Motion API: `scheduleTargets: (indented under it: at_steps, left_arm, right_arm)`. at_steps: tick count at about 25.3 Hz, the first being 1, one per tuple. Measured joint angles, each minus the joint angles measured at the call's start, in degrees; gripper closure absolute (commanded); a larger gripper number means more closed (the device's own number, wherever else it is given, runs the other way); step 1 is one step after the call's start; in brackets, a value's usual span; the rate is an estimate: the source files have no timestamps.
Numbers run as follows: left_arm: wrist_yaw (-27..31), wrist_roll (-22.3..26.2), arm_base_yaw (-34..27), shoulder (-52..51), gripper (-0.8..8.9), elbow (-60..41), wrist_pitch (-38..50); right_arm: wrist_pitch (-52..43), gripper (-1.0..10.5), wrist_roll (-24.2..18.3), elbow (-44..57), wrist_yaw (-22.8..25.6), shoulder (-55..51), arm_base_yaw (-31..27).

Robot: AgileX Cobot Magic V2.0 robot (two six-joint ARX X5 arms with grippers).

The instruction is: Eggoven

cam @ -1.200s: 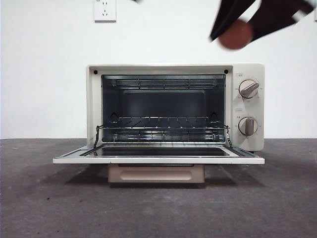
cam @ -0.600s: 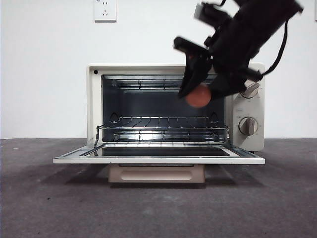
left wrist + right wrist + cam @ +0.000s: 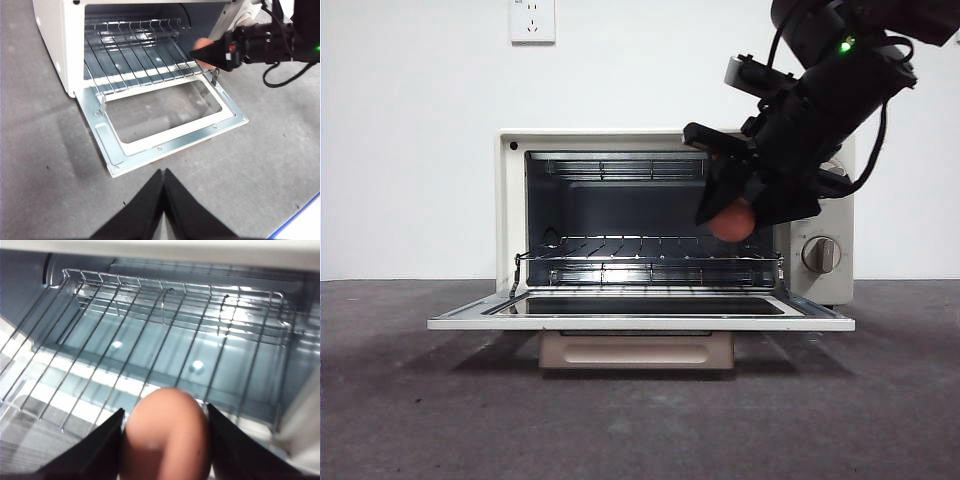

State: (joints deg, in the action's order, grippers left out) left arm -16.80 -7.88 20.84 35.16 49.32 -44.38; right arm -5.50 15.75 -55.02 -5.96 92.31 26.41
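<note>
The cream toaster oven point(image 3: 510, 210) stands with its glass door point(image 3: 640, 322) folded down flat and its wire rack point(image 3: 650, 260) bare. My right gripper point(image 3: 732, 215) is shut on the reddish-brown egg point(image 3: 731, 222) and holds it at the right side of the oven mouth, just above the rack's front edge. In the right wrist view the egg point(image 3: 167, 437) sits between the two jaws over the rack point(image 3: 150, 350). The egg point(image 3: 202, 46) also shows in the left wrist view, above the rack's right side. My left gripper point(image 3: 163, 175) is shut and empty, in front of the open door point(image 3: 165, 135).
The oven's lower knob point(image 3: 819, 254) shows at the right; the arm hides the upper one. A tan handle point(image 3: 635, 350) hangs under the open door. A wall socket point(image 3: 532, 20) is on the white wall. The table point(image 3: 420, 410) is dark grey.
My right gripper has come down from the top right with the egg and moved left, into the right part of the oven mouth just above the rack.
</note>
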Motion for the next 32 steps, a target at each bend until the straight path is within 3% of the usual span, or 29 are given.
scheduleTargets:
  at_steps: [12,14,17,32]
  left_arm:
    - [-1.11,-0.61,0.02,0.04,8.07,0.0,-0.68]
    - [-1.11,-0.61,0.02,0.02,8.07,0.0,-0.68]
    - [-1.11,-0.61,0.02,0.04,8.07,0.0,-0.68]
    - [-1.09,-0.57,0.02,0.07,8.07,0.0,-0.66]
  right_arm:
    - [-0.48,9.4,0.37,-4.22,0.11,5.68,0.04]
    - [-0.55,8.9,0.37,-4.22,0.07,5.68,0.04]
    - [-0.46,7.0,0.37,-4.22,0.07,5.68,0.24]
    - [0.07,6.7,0.39,-4.22,2.84,5.73,1.62]
